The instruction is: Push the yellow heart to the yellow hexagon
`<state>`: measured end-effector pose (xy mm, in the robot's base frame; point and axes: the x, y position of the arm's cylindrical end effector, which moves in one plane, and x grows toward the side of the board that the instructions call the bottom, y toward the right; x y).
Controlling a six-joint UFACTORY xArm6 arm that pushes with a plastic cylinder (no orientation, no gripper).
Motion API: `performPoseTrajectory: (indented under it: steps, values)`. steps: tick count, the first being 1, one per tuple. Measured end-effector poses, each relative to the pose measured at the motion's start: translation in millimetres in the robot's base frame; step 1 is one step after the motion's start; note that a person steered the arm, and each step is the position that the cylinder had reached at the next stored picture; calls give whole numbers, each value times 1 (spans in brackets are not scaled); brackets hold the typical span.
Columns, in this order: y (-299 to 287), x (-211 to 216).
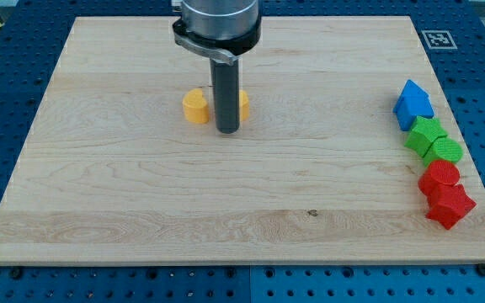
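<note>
Yellow heart (195,107) left of my tip (227,131) (heading unclear); yellow hexagon (242,103) half hidden; no claw.

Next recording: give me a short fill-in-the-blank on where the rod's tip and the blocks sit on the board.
My tip stands between two ____ blocks.
The yellow block in full sight lies to the view's ____ of my tip.
The blue blocks, green blocks and red blocks line the board's ____ edge in this view.

Missing words: yellow; left; right
</note>
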<state>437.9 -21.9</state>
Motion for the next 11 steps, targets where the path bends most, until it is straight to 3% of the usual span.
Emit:
performPoseTrajectory:
  steps: [2,4,5,8,11]
  values:
    - [-17,3]
    - [-103,16]
    - [-139,-3]
    - [-107,-29]
    - [-36,-36]
